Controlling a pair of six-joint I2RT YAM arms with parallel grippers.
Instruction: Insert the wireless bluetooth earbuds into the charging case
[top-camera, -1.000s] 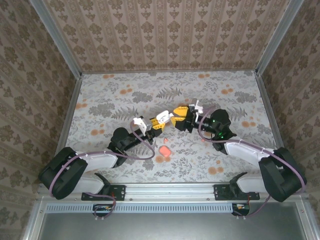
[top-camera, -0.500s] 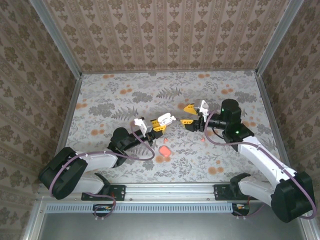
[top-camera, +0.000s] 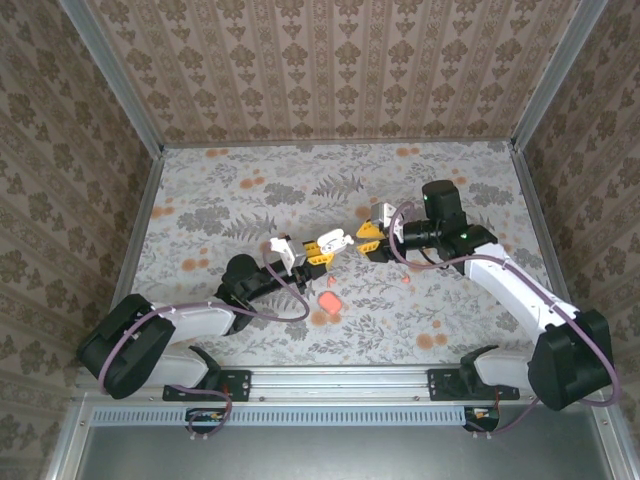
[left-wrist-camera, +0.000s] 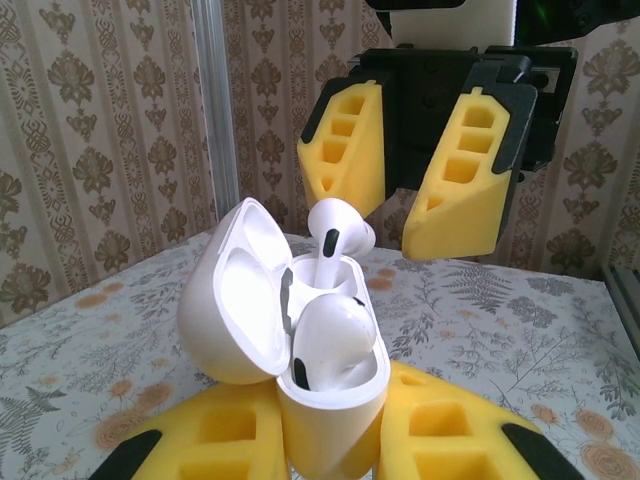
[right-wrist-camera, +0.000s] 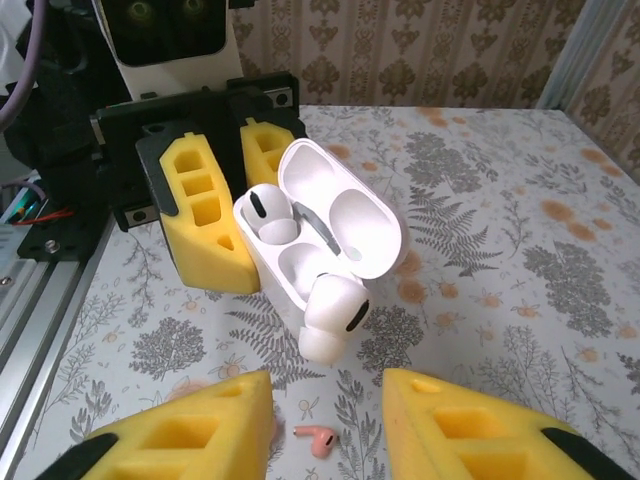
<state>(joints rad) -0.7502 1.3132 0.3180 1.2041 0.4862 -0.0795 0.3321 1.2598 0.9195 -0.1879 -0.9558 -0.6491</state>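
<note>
Top: left gripper (top-camera: 326, 243) pinched the open charging case (top-camera: 331, 239) at centre. Right gripper (top-camera: 364, 237) sat at its 3 o'clock, jaws spread.
Left wrist: seated earbud (left-wrist-camera: 330, 340) was in its well, second earbud (left-wrist-camera: 335, 225) stuck up at 12.
Right wrist: pink piece (right-wrist-camera: 318, 438) lay on the table (right-wrist-camera: 500, 250), 6 o'clock of the case.

Glossy white plastic charging case (left-wrist-camera: 330, 425) and earbud (left-wrist-camera: 335, 340); matt yellow jaws.

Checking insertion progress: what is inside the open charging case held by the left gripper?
The charging case holds two white pieces: the seated earbud low in its well and the raised earbud sticking up, stem partly in. The well beneath the raised one is still partly open.
</note>
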